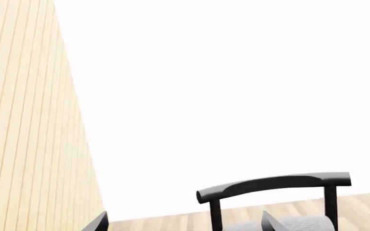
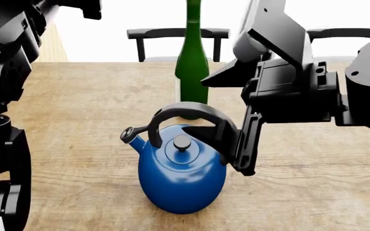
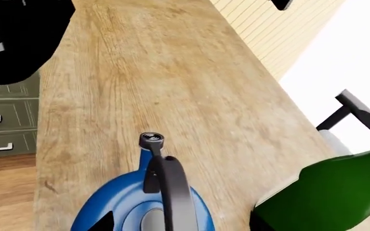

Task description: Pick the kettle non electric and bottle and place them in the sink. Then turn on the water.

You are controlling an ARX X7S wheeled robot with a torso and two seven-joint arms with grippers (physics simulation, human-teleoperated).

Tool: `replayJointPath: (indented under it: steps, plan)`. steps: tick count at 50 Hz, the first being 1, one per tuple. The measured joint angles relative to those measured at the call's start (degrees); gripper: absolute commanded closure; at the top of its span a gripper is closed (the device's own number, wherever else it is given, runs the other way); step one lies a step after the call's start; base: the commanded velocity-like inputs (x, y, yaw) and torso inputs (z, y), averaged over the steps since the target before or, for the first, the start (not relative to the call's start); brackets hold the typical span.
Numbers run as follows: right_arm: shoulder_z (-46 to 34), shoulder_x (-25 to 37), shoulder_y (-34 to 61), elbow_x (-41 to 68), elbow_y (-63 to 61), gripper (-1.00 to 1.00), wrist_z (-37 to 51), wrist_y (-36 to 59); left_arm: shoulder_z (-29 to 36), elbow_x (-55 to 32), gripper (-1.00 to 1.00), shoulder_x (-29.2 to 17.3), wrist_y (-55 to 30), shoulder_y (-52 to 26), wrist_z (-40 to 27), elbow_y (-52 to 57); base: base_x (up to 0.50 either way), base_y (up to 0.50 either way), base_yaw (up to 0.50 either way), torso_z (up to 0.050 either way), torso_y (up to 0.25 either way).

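The blue kettle non electric (image 2: 181, 180) stands upright on the wooden table (image 2: 75, 120), spout pointing left. Its black arched handle (image 3: 172, 192) runs between the two fingers of my right gripper (image 3: 178, 224), which hangs open astride it, and I cannot tell whether either finger touches. From the head view the right gripper (image 2: 227, 139) sits just right of the lid knob. The green bottle (image 2: 191, 62) stands upright right behind the kettle and shows as the bottle (image 3: 333, 197) beside the gripper. My left gripper (image 1: 183, 226) is open and empty, raised off to the left. The sink is out of view.
Black chairs (image 2: 175, 33) stand at the table's far edge, and one chair (image 1: 275, 185) faces the left wrist camera. A pale slatted wall (image 1: 24, 120) rises to the left. Green drawers (image 3: 5, 125) lie beyond the table's end. The left arm (image 2: 2, 72) fills the left edge.
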Motion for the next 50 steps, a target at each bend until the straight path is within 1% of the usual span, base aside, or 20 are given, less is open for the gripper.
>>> replayJointPath:
  steps: [12,29,30,50]
  plan:
    - [-4.2,-1.2,-0.6,-1.8,1.8,-1.00,-0.9,-1.4,0.0,-0.2,-1.00,-0.1,0.4,0.4,-0.1,-0.2,0.00,0.00,0.00,0.000,0.000]
    - [-7.1,-1.4,-0.5,-2.3,2.6,-1.00,-1.4,-2.1,0.1,-0.4,-1.00,-0.1,0.8,0.6,-0.2,-0.5,0.00,0.00,0.00,0.000,0.000]
    - [-7.2,-1.4,-0.5,-2.3,2.6,1.00,-1.4,-2.1,0.1,-0.4,-1.00,-0.2,0.8,0.7,-0.2,-0.5,0.00,0.00,0.00,0.000,0.000]
    - [-8.1,-0.4,1.6,-0.4,2.6,1.00,-0.4,-0.5,-0.1,-0.8,-1.00,-0.4,1.0,1.2,-0.5,-0.3,0.00,0.00,0.00,0.000,0.000]
